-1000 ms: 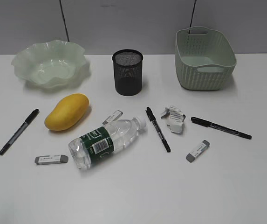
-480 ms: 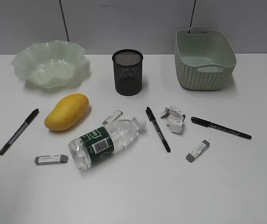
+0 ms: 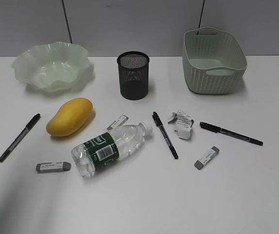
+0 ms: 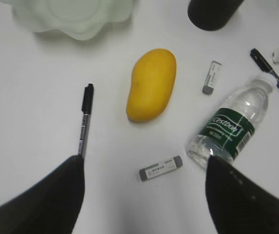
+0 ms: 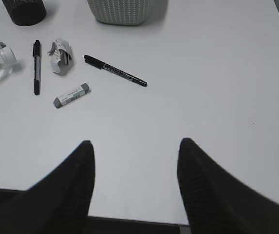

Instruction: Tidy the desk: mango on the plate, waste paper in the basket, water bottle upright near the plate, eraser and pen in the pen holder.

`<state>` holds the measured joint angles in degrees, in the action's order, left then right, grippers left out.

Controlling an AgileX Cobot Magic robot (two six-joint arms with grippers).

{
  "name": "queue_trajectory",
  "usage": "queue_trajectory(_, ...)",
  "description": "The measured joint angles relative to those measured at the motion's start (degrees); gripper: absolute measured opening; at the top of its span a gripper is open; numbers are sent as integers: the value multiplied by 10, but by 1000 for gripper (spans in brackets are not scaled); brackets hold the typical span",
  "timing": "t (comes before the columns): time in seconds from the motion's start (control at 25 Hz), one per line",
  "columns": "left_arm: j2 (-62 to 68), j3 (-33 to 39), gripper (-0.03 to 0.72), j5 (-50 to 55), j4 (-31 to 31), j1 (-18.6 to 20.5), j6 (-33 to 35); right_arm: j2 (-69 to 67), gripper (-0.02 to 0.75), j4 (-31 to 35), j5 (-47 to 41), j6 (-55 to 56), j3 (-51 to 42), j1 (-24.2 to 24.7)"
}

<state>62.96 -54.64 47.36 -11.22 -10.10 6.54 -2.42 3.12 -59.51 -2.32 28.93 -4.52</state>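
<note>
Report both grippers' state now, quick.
Left gripper: open, holding nothing, above the desk near the mango.
Right gripper: open, holding nothing, over bare desk.

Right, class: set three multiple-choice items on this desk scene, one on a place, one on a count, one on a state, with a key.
1. Where is the mango?
A. in the plate
B. on the desk, in front of the plate
C. in the basket

2. How many pens lie on the desk?
A. one
B. two
C. three

3. How is the bottle?
A. upright
B. on its side
C. in the basket

Key:
1 B: it lies on the desk, nearer the camera than the plate, which holds nothing.
2 C: one at the left, one by the bottle's cap, one at the right.
3 B: its cap points sideways, toward the middle pen.
</note>
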Motion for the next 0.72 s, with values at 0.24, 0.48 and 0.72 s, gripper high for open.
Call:
queue_trajectory(0.24,116,-30,596,-25,19,-67,2,0,438,0,0,-1,0,0)
queue_trajectory(0.48,227,-65,675,-53,50,-94,2,0,435,0,0,-1,0,0)
queue_trajectory(0.72,318,-73,689,-107,54,-94,2,0,435,0,0,0,0,0)
